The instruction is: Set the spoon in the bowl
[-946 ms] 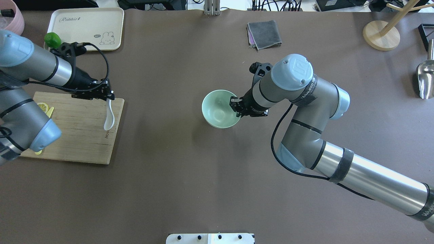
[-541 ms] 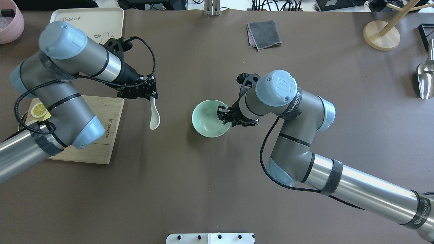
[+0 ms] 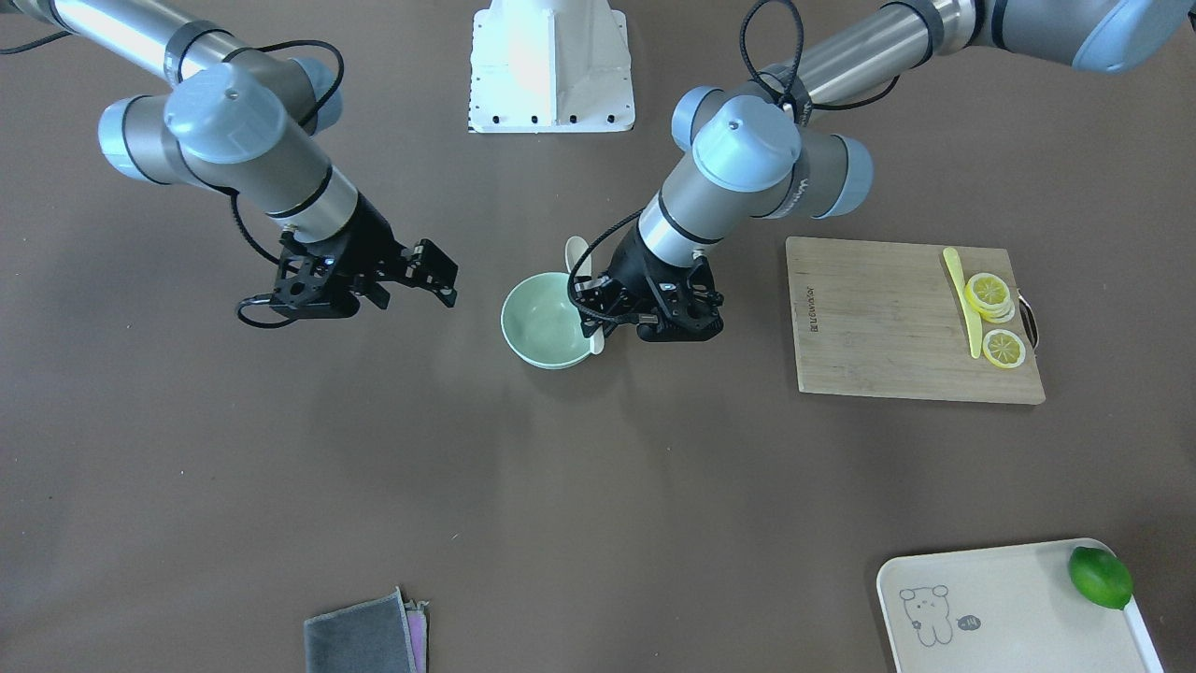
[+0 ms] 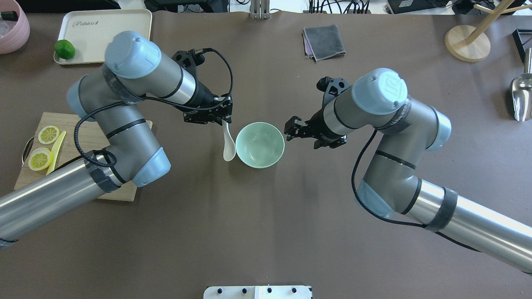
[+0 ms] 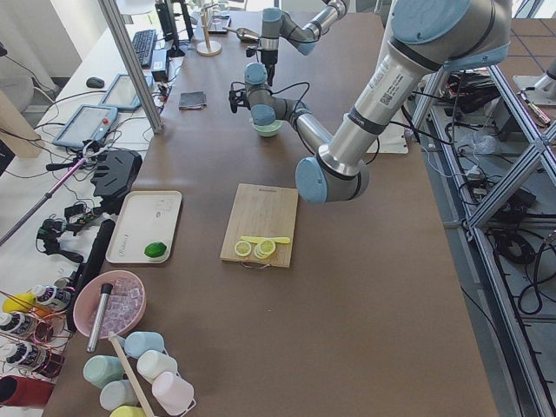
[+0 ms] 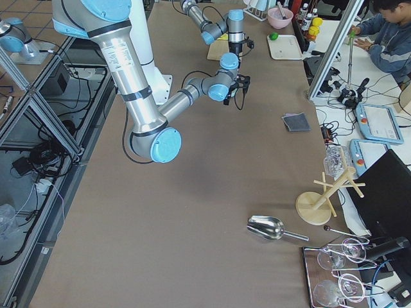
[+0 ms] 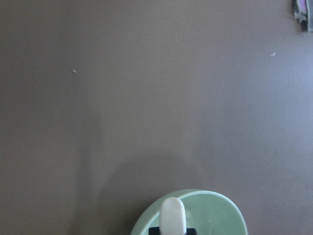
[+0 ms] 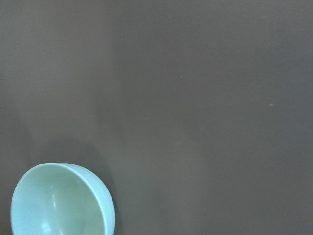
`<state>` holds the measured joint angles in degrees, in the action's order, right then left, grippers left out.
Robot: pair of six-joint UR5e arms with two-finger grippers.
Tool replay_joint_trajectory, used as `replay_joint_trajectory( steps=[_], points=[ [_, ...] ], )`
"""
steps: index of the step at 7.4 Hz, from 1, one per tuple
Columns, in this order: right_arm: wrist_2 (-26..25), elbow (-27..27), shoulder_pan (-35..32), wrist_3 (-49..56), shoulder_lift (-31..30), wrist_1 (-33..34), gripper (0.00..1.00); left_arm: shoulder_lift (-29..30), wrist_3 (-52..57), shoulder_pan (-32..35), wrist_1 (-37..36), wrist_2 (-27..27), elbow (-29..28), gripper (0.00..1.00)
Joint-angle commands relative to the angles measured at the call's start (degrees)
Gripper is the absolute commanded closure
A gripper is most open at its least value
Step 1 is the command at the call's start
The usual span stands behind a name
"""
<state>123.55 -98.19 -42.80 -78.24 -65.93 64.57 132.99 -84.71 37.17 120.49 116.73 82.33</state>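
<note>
Silver-grey tubes on the left arm and right arm, pale blue caps at every joint, dark tape bands round the long tubes. Black cables run to the black, skeletal left gripper and right gripper.

White spoon held by handle, off the table, scoop hanging just beside rim of upright mint-green bowl.

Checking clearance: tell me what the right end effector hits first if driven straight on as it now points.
Unclear whether the bowl or the table top beside it: the open right end effector points mostly down from just beside the bowl, and the views don't settle whether it would meet the rim or miss it.
</note>
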Motion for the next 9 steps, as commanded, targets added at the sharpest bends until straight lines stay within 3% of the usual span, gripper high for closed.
replay_joint_trajectory(
  steps=[1,2,3,5,6,8,9],
  points=[
    [3.7,-1.3,-4.1,4.3,-3.9,-0.1,0.0,1.2,0.0,-1.4,0.3,-3.0,-0.8,0.54],
    [3.8,-1.4,-4.5,4.8,-4.4,-0.2,0.0,1.3,2.6,-0.5,0.3,-3.1,-1.0,0.22],
    [3.8,-1.6,-4.6,4.9,-4.9,-0.2,0.0,1.3,4.0,0.5,0.1,-3.6,-1.2,0.02],
    [3.8,-1.4,-6.5,7.8,-7.0,-0.2,0.0,0.7,6.2,4.3,-0.3,-3.0,-0.9,0.02],
    [4.1,-1.4,-9.1,13.7,-9.8,-0.2,0.0,-1.2,8.1,6.8,-0.6,0.2,0.3,0.02],
    [7.0,-1.0,-17.4,27.5,-16.6,0.0,0.0,-16.3,21.4,16.5,-0.5,12.2,10.9,0.02],
    [8.4,-0.3,-21.9,36.2,-20.4,0.5,0.0,-25.6,29.2,19.8,-0.5,14.6,15.6,0.02]
  ],
)
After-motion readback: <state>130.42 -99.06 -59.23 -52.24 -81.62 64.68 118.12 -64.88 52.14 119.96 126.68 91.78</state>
